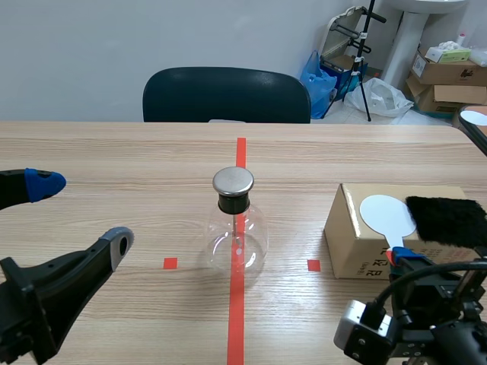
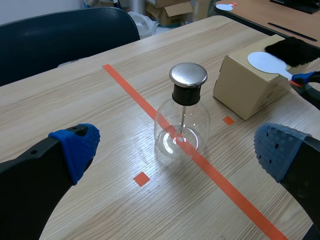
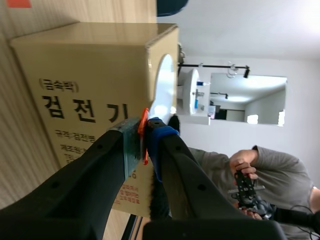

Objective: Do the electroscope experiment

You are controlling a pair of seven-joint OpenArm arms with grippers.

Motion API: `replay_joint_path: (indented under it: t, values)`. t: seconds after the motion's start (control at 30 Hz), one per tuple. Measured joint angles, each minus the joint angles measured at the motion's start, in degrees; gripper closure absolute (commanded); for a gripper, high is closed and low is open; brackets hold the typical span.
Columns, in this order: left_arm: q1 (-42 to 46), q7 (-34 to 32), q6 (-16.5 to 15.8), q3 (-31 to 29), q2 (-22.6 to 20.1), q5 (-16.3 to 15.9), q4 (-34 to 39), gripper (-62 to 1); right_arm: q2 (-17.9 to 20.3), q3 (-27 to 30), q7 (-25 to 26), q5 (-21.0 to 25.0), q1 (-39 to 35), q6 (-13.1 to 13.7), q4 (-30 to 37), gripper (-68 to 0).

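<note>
Now: Paddle Gripped, Flask Ahead

The right gripper clamps the paddle's orange handle atop the box. The left gripper hangs wide open, the glass flask standing just ahead of its fingers on the red tape.

Ahead of left gripper: clear glass flask, silver metal cap, black stopper. Left gripper black; pads blue, dotted. Beside right gripper: tan cardboard box, black lettering on side. Between black right fingers: white round paddle, orange handle; one pad grey-green, other blue. Beside paddle: black fuzzy cloth. Light wood-grain table, orange-red tape marks.
</note>
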Motion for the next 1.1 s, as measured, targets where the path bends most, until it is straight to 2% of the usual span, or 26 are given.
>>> replay_joint_path:
  t: [1.1]
  values:
    - [0.0,0.0,0.0,0.0,0.0,0.0,0.0,-62.3,0.0,0.0,0.0,-0.8,0.0,0.0,0.0,-0.8]
